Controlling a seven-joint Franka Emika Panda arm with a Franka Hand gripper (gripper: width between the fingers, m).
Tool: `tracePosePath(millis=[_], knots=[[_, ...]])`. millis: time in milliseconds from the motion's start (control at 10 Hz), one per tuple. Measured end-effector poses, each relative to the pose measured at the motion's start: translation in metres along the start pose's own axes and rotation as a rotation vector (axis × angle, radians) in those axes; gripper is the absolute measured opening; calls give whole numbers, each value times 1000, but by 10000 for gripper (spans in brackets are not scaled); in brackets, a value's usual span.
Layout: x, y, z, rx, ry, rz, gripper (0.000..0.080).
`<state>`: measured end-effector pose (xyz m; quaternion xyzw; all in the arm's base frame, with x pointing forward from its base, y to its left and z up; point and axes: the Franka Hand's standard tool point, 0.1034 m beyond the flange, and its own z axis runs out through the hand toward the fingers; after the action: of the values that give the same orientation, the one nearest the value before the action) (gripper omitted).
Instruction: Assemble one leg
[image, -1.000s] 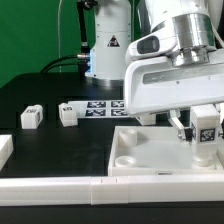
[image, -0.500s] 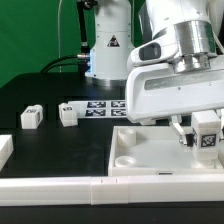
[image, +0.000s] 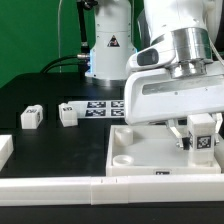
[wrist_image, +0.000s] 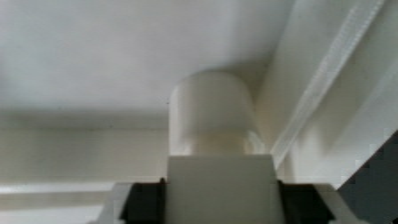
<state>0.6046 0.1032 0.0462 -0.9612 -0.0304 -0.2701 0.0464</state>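
Note:
My gripper (image: 203, 140) is shut on a white leg (image: 205, 135) with a black-and-white tag, holding it upright over the near right part of the large white square panel (image: 135, 150). In the wrist view the leg (wrist_image: 217, 130) fills the middle between the dark pads (wrist_image: 146, 203), its rounded end pointing at the panel (wrist_image: 89, 60) just beyond. Whether the leg touches the panel cannot be told. Two more legs, one (image: 31, 117) and another (image: 68, 114), lie on the black table at the exterior view's left.
The marker board (image: 100, 107) lies behind the panel. A long white bar (image: 60, 187) runs along the front edge, and a white block (image: 5, 150) sits at the far left. The robot base stands at the back.
The gripper with the leg has shifted slightly to the exterior view's left and a little lower over the panel. The panel has also shifted slightly to the exterior view's left. Nothing else has moved.

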Motion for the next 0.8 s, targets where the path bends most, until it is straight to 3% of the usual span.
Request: tracePosePath(millis=[100, 200, 300, 400, 800], knots=[[-1, 0, 1, 1, -6, 0, 297], [-1, 0, 1, 1, -6, 0, 494], [-2, 0, 1, 1, -7, 0, 494], [-2, 0, 1, 1, -7, 0, 620], [1, 1, -2, 0, -9, 2, 648]])
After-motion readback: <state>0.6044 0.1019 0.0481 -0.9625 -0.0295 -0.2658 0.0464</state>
